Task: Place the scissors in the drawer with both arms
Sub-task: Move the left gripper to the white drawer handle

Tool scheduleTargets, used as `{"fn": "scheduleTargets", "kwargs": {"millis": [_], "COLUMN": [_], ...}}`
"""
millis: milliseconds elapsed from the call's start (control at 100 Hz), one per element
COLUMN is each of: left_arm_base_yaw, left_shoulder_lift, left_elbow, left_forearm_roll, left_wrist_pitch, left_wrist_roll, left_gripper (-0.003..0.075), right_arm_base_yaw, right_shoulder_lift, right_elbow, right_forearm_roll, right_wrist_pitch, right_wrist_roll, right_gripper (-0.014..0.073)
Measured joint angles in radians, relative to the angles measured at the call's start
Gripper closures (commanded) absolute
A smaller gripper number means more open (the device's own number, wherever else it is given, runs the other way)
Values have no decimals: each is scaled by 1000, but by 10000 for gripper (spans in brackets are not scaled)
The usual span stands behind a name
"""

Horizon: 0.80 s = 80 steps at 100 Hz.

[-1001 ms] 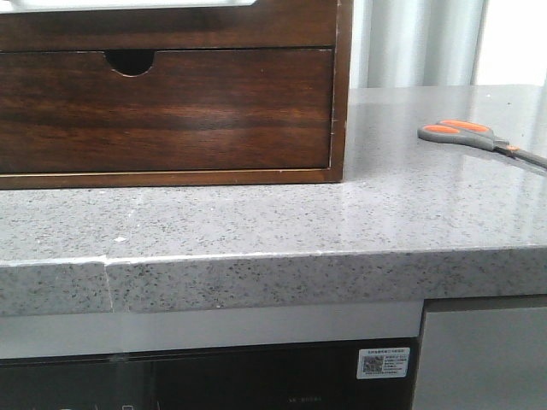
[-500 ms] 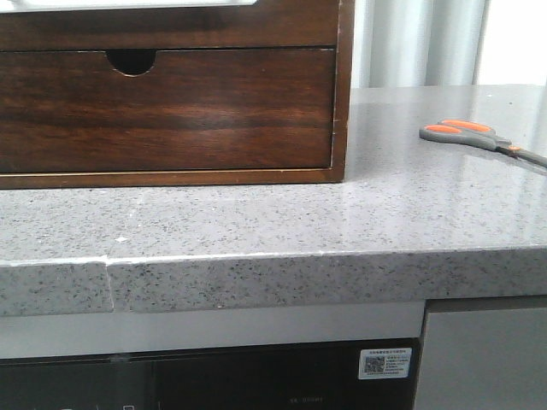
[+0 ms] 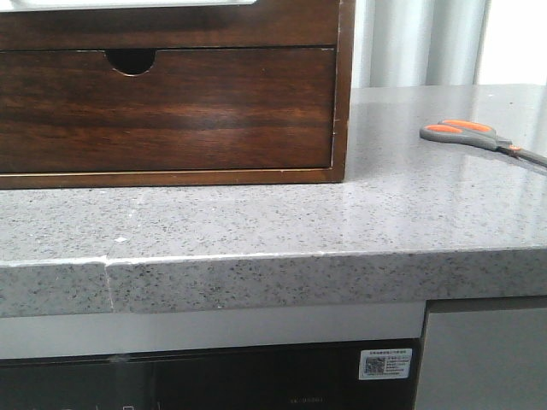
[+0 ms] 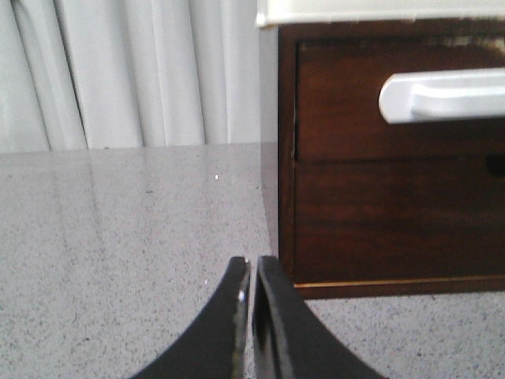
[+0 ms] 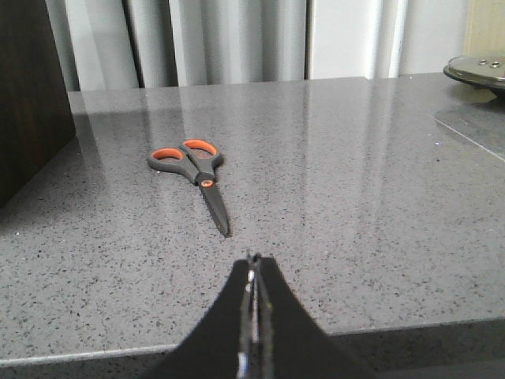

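Scissors [image 3: 479, 137]: lying flat on the tabletop [image 3: 256, 222], on its right side, well apart from the wooden drawer unit [image 3: 171, 94] and to the right of it.
Scissors, long axis: in the front view it runs left to right with a slight slant toward the near edge; the orange-lined handle loops are at the left end, nearer the drawer unit, and the blades point right, running out of that view.
Scissors, blades: together, seen in the right wrist view [image 5: 197, 174] as one slim dark tip aimed toward the right end effector [image 5: 252, 272].
Right end effector: fingers pressed together, gripping nothing, low over the tabletop just short of the blade tip and not touching it.
Left end effector [image 4: 252, 272]: fingers together with only a thin slit between them, gripping nothing, near the left front corner of the drawer unit.
Drawer [image 3: 167, 107]: dark-stained wood, pushed in, with a half-round finger notch [image 3: 131, 60] in its top edge.
Upper drawer: the left wrist view shows a white bar handle [image 4: 442, 95] on the front above.
Tabletop: grey speckled stone, glossy, with a thick front edge and a seam near its left end.
Below the tabletop: a dark appliance front carrying a white label with a QR code [image 3: 385, 362].
Room: pale pleated curtains [image 5: 213, 39] hang behind the far edge; a round metal object [image 5: 477, 69] sits at the far right.
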Motion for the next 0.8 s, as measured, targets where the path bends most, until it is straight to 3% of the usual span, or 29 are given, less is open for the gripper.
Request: {"fn": "scheduleTargets", "kwargs": {"millis": [150, 350, 440, 610, 670, 800], "left_arm_base_yaw": [0, 0, 0, 0, 0, 0], "left_shoulder_lift": [108, 239, 284, 367, 404, 492], "left_elbow": [-81, -116, -121, -123, -123, -123], "left_forearm_roll": [0, 0, 0, 0, 0, 144], "left_wrist_pitch": [17, -107, -175, -369, -435, -540], "left_wrist_roll": [0, 0, 0, 0, 0, 0], "left_gripper": [740, 729, 634, 304, 270, 293], "right_arm_base_yaw": [4, 15, 15, 15, 15, 15], "right_shoulder_lift": [132, 225, 234, 234, 234, 234], "right_elbow": [-99, -157, -157, -157, -157, -157], "right_forearm_roll": [2, 3, 4, 4, 4, 4], "right_wrist_pitch": [66, 66, 66, 70, 71, 71], "right_wrist_roll": [0, 0, 0, 0, 0, 0], "right_gripper": [659, 659, 659, 659, 659, 659]}}
